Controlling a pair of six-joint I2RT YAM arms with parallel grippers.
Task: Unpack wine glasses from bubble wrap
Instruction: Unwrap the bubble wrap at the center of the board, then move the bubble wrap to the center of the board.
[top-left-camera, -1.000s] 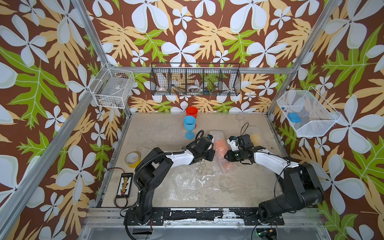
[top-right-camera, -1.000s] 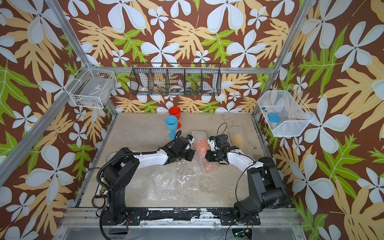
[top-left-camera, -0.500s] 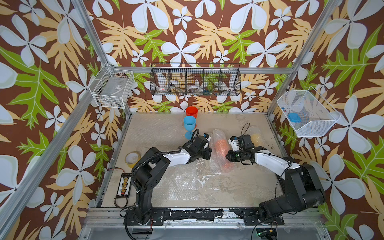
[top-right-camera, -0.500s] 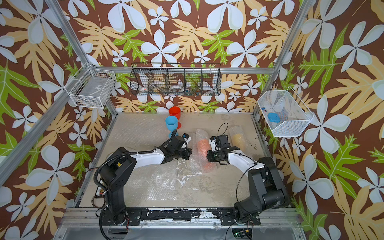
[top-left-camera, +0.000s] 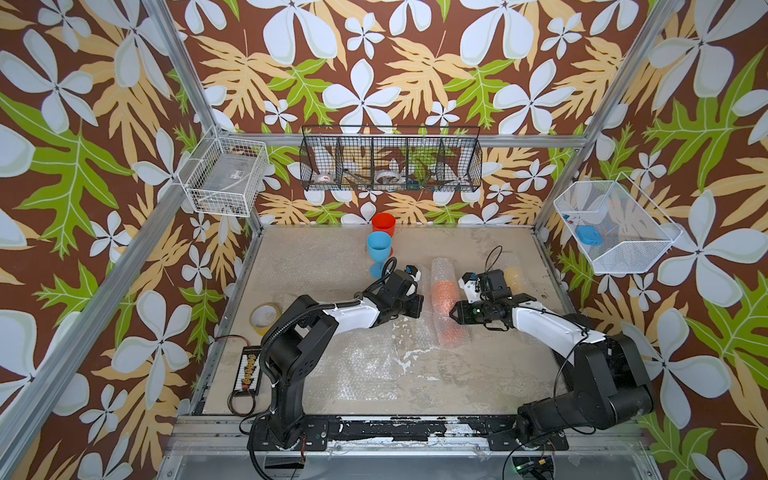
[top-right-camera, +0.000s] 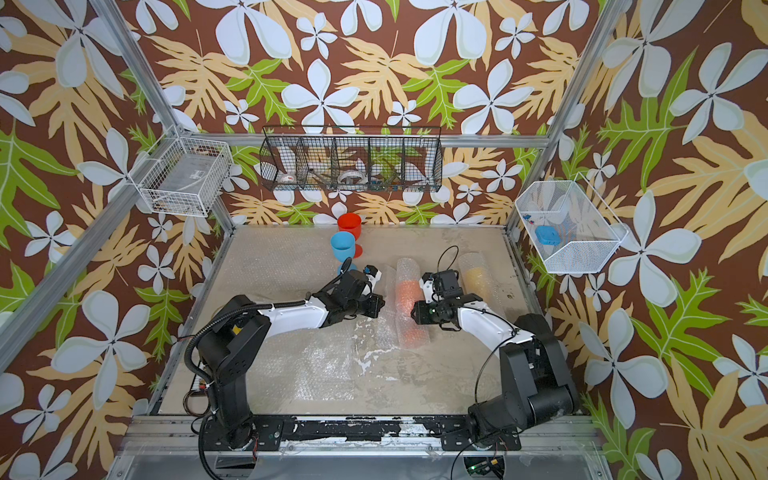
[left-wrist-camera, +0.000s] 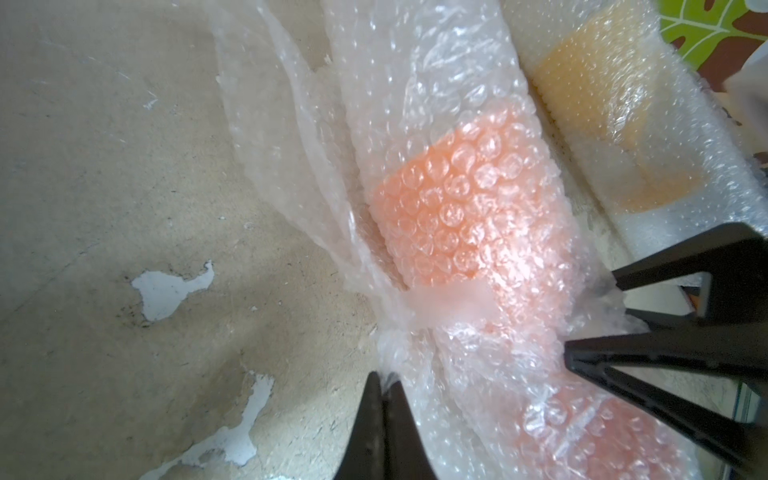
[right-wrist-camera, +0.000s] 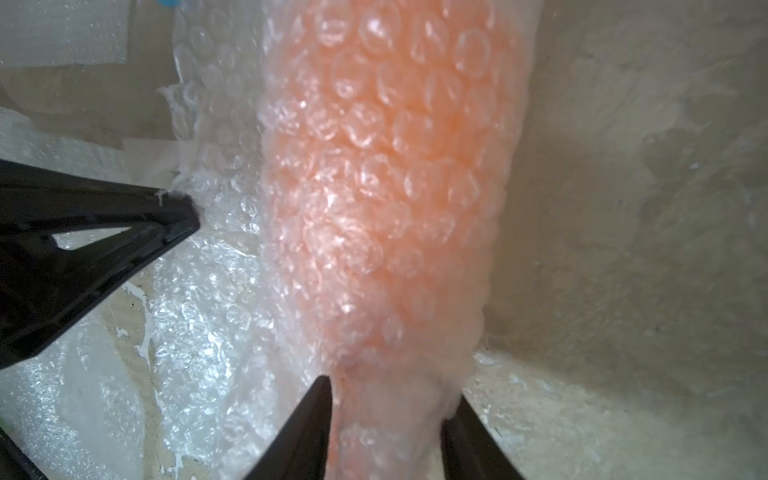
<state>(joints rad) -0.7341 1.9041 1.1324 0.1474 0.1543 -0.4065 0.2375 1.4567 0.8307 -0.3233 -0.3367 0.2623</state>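
An orange wine glass (top-left-camera: 444, 291) (top-right-camera: 409, 291) lies mid-table, rolled in bubble wrap (left-wrist-camera: 457, 208) (right-wrist-camera: 386, 166). My left gripper (top-left-camera: 419, 305) (top-right-camera: 380, 307) (left-wrist-camera: 384, 380) is shut on a loose edge of that wrap at the roll's left side. My right gripper (top-left-camera: 453, 313) (top-right-camera: 413, 313) (right-wrist-camera: 390, 392) stands open astride the roll's narrow part, one finger on each side. A yellow wine glass, also wrapped (top-left-camera: 515, 274) (top-right-camera: 476, 276) (left-wrist-camera: 602, 104), lies further right. The blue (top-left-camera: 379, 246) (top-right-camera: 343, 245) and red (top-left-camera: 383, 222) (top-right-camera: 348, 222) wine glasses stand bare at the back.
Flat bubble wrap sheets lie at the front centre (top-left-camera: 361, 365) and back left (top-left-camera: 316, 257). A yellowish tape roll (top-left-camera: 262, 318) and a small black device (top-left-camera: 249, 370) sit by the left edge. Wire baskets hang on the back (top-left-camera: 390, 166), left (top-left-camera: 224, 176) and right (top-left-camera: 615, 228) walls.
My right gripper's jaws have spread wider around the orange roll. The left gripper has shifted a little and still pinches the wrap's edge.
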